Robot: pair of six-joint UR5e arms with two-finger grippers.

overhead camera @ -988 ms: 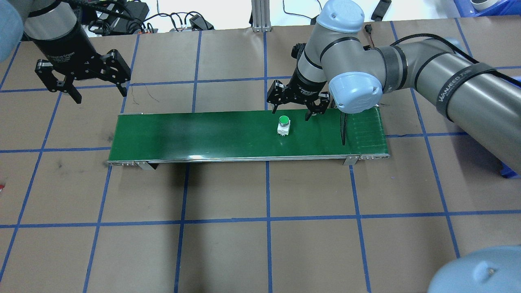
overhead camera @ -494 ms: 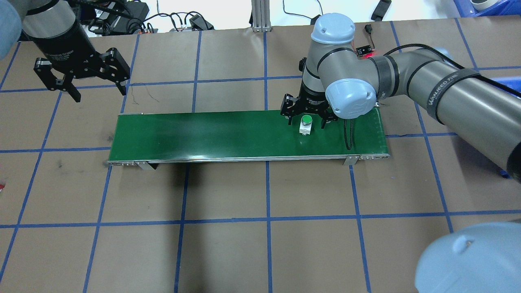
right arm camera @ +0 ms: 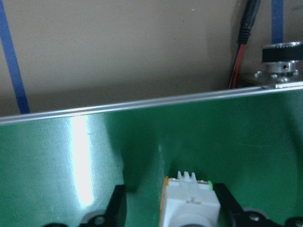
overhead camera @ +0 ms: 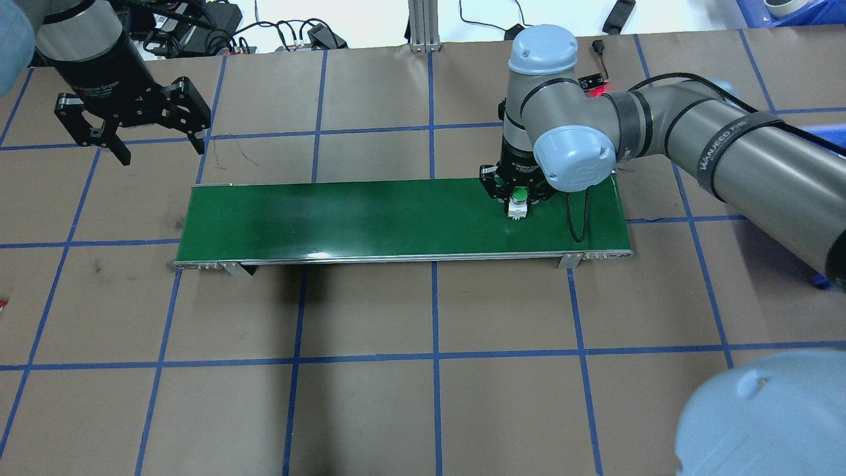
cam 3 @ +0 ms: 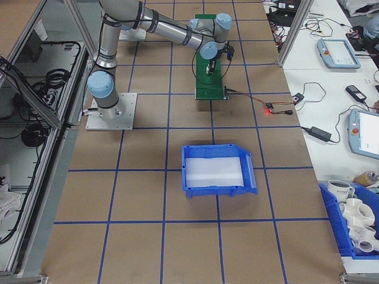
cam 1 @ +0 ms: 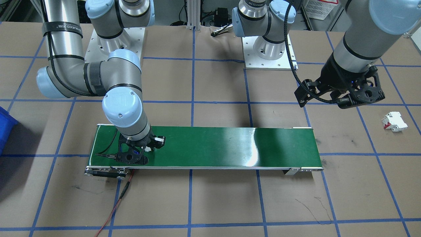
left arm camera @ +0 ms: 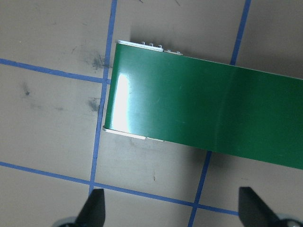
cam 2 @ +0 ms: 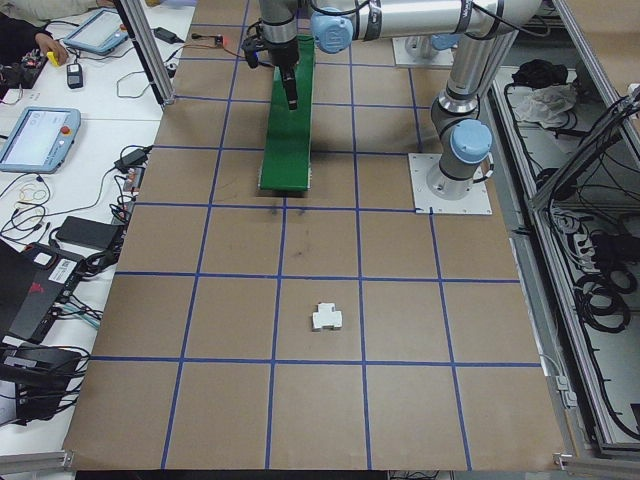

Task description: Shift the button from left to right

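The button [overhead camera: 518, 200], a small white-grey block with a round green cap facing up, stands upright on the green conveyor belt [overhead camera: 370, 218], near the belt's right end, about mid-width.

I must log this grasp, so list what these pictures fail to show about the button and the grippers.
- Button contact: in the overhead view the right gripper straddles it, but its wrist hides the fingertips; whether it is clamped is unclear.
- Button cap: cut off by the right wrist view's bottom edge.
- Front view: the right gripper covers the button almost entirely.
- Left gripper: open, holding nothing.
- Side views: button too small.
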